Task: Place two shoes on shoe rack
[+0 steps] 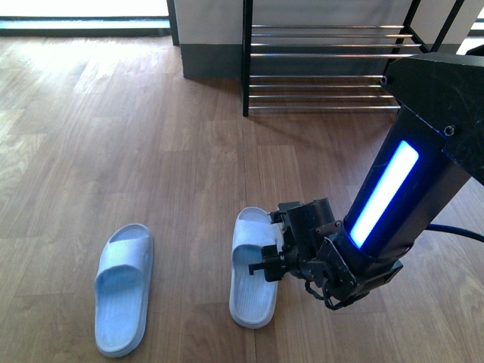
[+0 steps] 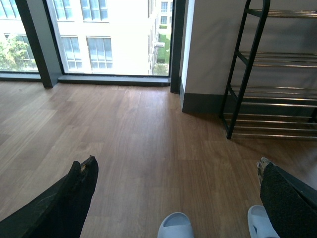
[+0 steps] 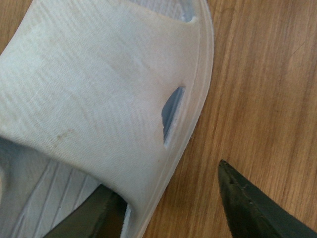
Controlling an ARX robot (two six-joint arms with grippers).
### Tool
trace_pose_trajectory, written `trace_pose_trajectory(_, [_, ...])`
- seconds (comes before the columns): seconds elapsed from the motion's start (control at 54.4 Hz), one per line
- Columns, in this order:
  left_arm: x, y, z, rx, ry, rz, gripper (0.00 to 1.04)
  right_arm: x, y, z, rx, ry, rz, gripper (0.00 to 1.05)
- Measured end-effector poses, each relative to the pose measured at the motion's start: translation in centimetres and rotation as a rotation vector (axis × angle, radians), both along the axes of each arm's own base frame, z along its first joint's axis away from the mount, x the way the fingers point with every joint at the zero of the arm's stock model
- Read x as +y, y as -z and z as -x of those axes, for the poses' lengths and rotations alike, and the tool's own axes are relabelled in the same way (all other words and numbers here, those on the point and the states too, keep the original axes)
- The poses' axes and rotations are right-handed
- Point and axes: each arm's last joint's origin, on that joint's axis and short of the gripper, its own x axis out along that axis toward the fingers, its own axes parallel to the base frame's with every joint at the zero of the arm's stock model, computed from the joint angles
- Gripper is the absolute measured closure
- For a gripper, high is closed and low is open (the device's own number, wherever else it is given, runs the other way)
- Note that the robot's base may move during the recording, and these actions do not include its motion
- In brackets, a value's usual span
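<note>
Rim of the slide (image 1: 249, 293) sits between spread jaws of my right gripper (image 1: 271, 261), apparently unpinched; I should close squarely before lifting.

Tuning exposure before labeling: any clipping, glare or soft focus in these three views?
Front view: window strip blown white, the arm's light bar clips at its core, the slide away from the arm is sharp. Left wrist view: window panes washed out, the fingers of the left gripper nearly black. Right wrist view: the other slide's strap evenly lit, slightly soft, no glare.
</note>
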Motion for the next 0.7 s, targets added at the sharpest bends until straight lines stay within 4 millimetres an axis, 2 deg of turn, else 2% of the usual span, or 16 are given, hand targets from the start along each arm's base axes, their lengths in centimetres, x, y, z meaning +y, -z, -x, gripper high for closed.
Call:
trace_pose_trajectory(0.312, [0.0,0.0,0.0,0.000,0.000,0.000,0.09,0.1,-0.1,0.6,-0.022,0.037,-0.005,1.01])
trace_pose_trajectory(0.349, [0.0,0.0,0.0,0.000,0.000,0.000,0.09,0.0,-0.2,0.6,-0.028,0.042,-0.009,1.03])
trace_pose_trajectory(0.441, [0.0,0.0,0.0,0.000,0.000,0.000,0.09,-0.5,-0.9,0.6,-0.048,0.062,-0.015,1.03])
trace_pose_trajectory(0.515, [0.0,0.0,0.0,0.000,0.000,0.000,0.09,-1.3,-2.3,0.7,-0.087,0.097,-0.024,1.03])
trace_pose_trajectory(0.588, [0.0,0.0,0.0,0.000,0.000,0.000,0.09,-2.6,-5.2,0.8,-0.145,0.135,-0.039,1.03])
trace_pose_trajectory(0.698, [0.0,0.0,0.0,0.000,0.000,0.000,0.09,-4.8,-10.5,1.6,-0.255,0.209,-0.041,1.03])
